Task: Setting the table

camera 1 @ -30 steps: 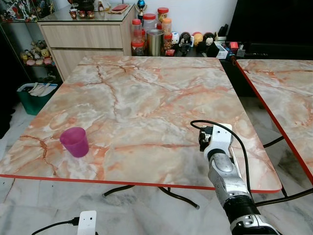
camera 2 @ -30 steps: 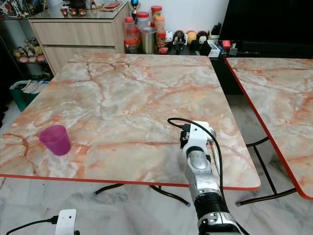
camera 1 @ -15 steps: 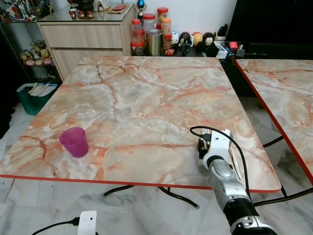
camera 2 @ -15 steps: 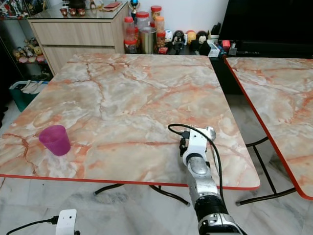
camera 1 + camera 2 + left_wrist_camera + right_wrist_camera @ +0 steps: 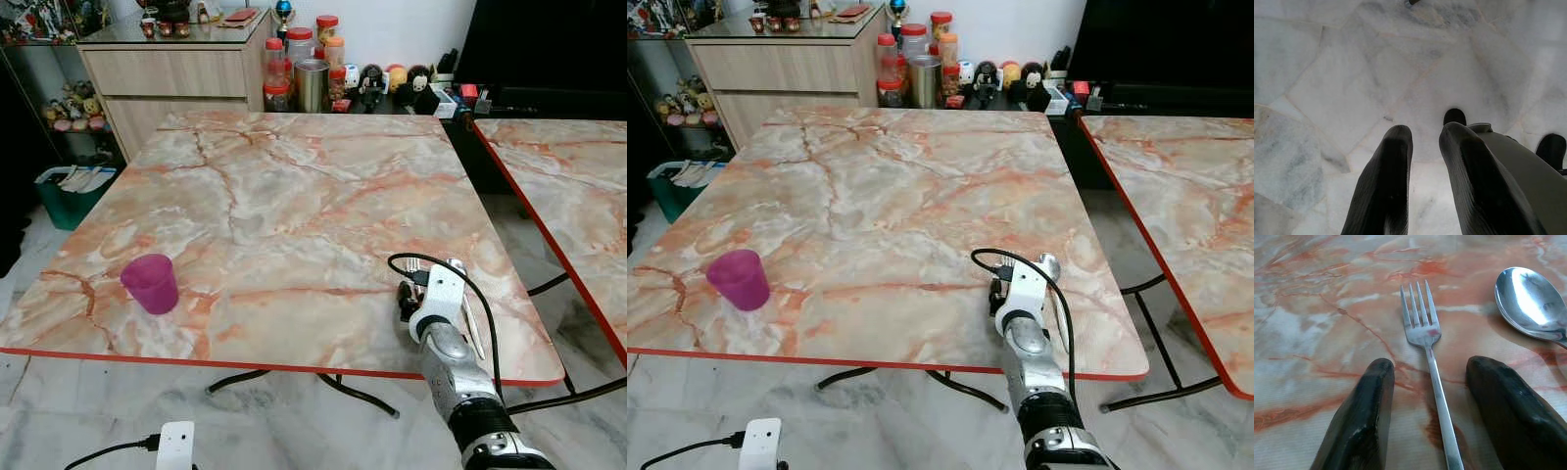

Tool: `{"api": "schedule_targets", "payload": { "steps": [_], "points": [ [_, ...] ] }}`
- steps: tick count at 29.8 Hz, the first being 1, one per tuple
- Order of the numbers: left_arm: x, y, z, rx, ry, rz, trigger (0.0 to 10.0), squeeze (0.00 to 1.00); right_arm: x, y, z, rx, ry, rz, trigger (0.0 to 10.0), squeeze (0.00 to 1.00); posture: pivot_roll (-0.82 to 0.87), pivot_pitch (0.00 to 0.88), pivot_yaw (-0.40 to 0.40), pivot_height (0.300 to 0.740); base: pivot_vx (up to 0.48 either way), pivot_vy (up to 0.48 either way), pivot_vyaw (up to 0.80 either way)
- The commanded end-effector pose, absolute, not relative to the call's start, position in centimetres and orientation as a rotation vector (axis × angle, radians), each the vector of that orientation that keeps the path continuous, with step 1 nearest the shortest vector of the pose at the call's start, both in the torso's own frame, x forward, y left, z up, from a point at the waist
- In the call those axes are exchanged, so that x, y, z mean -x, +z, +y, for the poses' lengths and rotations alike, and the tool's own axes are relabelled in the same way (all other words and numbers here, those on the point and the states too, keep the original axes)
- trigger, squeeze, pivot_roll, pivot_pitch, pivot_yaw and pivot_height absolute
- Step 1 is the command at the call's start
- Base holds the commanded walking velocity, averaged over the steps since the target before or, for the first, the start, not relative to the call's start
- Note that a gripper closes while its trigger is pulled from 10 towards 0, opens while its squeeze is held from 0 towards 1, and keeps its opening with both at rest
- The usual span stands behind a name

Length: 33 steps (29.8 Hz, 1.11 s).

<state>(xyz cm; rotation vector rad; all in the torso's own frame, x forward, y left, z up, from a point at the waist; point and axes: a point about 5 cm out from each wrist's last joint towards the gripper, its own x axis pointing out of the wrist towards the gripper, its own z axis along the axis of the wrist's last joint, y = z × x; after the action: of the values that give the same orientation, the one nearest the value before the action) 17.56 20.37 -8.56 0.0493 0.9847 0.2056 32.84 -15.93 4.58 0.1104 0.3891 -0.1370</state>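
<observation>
Right claw [image 5: 1427, 416] parted over a fork [image 5: 1426, 357] near the tabletop's [image 5: 294, 196] front right corner.

The right arm's white wrist hides the claw and most of the cutlery in the head views; the spoon [image 5: 1048, 264] bowl peeks out just beyond it. In the right wrist view the fork lies flat between the two spread fingers [image 5: 1359, 421], neither touching it, its handle cut off at the frame edge; the spoon [image 5: 1528, 303] lies just beside it, also cut off. A purple cup [image 5: 151, 283] stands upright well apart, near the front left edge. Wide bare marble lies between them. A second table [image 5: 568, 196] sits to the right across a narrow gap. The left claw [image 5: 1425, 181] hangs over the floor [image 5: 1327, 73], fingers slightly apart.
</observation>
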Motion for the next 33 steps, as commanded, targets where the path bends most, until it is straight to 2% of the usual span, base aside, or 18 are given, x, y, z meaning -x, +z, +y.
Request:
{"api": "schedule_targets", "payload": {
  "steps": [1,16,33],
  "points": [
    [-17.3,-8.7,20.6,-0.047,0.209,0.997,10.0,0.00,-32.7,4.2,-15.7,-0.126,-0.132,0.419,0.0,0.00,0.01,0.000,-0.005,0.719,0.000,0.000,0.00],
    [-17.2,-8.8,20.4,0.001,0.220,1.009,10.0,0.00,-33.0,4.4,-15.7,-0.113,-0.113,0.423,0.0,0.00,0.00,0.000,-0.012,0.719,0.000,0.000,0.00],
    [-17.2,-8.8,20.4,0.052,0.268,1.009,10.0,0.00,-34.0,5.7,-14.7,-0.098,-0.017,0.388,0.0,0.00,0.00,0.000,-0.024,0.719,0.000,0.000,0.00]
  ]
}}
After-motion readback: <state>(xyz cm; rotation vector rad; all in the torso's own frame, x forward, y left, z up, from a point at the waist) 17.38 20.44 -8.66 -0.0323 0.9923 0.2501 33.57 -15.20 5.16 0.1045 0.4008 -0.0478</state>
